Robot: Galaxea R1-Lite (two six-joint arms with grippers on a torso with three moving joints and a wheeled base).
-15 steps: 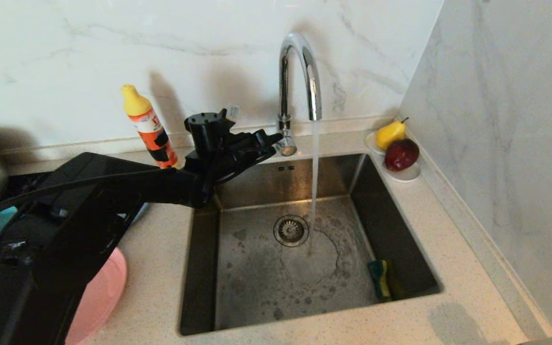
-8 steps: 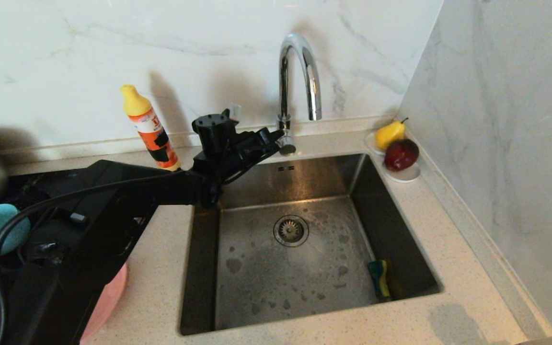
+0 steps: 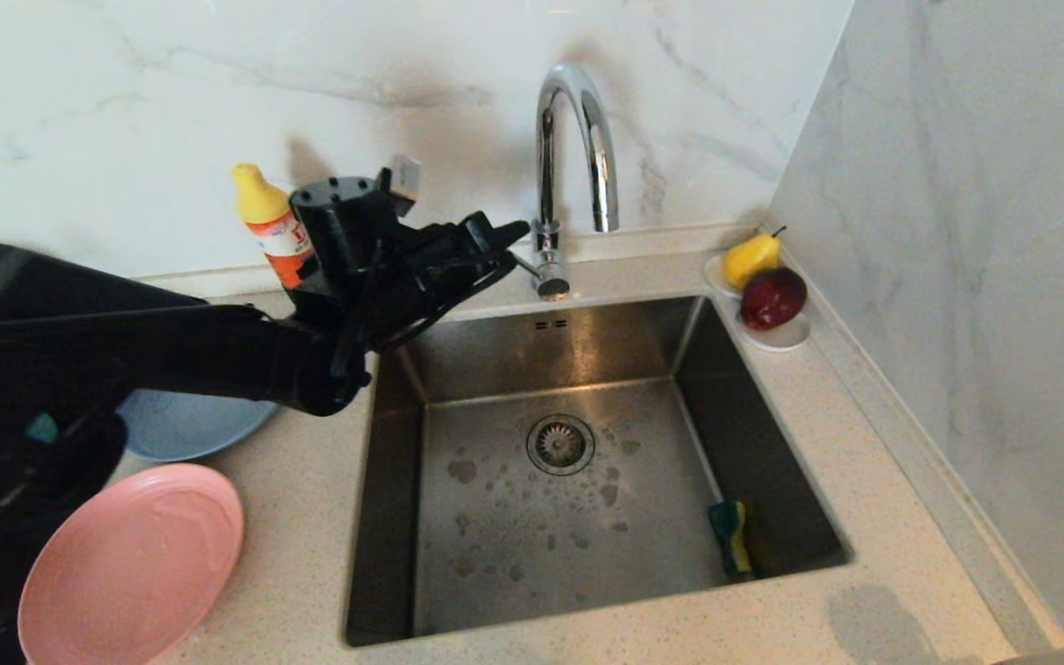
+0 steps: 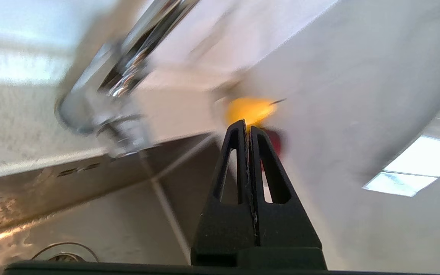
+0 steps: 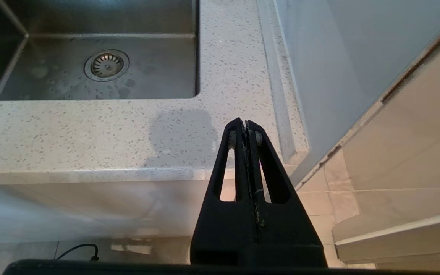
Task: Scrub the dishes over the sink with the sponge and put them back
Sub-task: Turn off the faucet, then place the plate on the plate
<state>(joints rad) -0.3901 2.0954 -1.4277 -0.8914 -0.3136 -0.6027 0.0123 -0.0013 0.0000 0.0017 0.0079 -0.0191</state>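
At far left the pink plate (image 3: 130, 563) lies on the counter (image 3: 301, 517), its edge cut off by the left arm; behind it the blue plate (image 3: 186, 427) shows only partly under that arm. The left gripper (image 3: 509, 231), fingers pressed together and empty, hangs by the tap (image 3: 574, 157), hiding much of the soap bottle (image 3: 266, 222). The sink (image 3: 550, 480) holds the sponge (image 3: 731, 538), on edge against its right wall. The right gripper (image 5: 246, 126), also closed and empty, sits parked above the counter's front edge. The bowls are almost out of sight.

The orange bottle's (image 3: 272, 231) label carries print too small to read.
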